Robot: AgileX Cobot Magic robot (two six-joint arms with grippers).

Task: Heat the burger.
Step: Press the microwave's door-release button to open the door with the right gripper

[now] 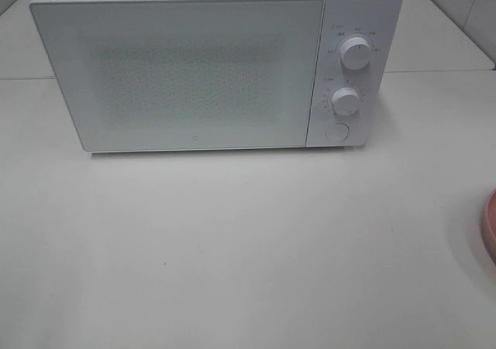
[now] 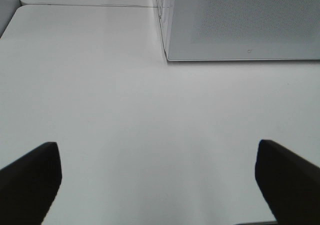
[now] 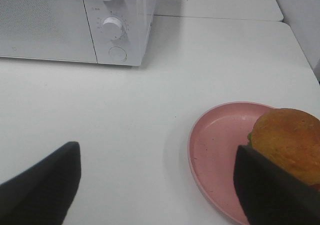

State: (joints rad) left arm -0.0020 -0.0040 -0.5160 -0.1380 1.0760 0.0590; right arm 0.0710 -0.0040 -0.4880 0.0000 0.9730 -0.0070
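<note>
The burger (image 3: 292,140), with a golden-brown bun and a bit of green lettuce, sits on a round pink plate (image 3: 220,145). In the exterior high view only the plate's rim (image 1: 490,226) shows at the right edge, and the burger is out of frame there. My right gripper (image 3: 160,185) is open, one dark finger (image 3: 272,190) overlapping the plate's near side by the burger, nothing between the fingers. My left gripper (image 2: 157,177) is open over bare table, short of the microwave (image 2: 240,22). The white microwave (image 1: 194,70) stands at the back with its door shut.
The microwave has two round knobs (image 1: 355,53) and a round button (image 1: 335,132) on its right panel. The table (image 1: 232,240) is white, with a seam behind the microwave. A tiled wall (image 1: 457,0) shows at the back right.
</note>
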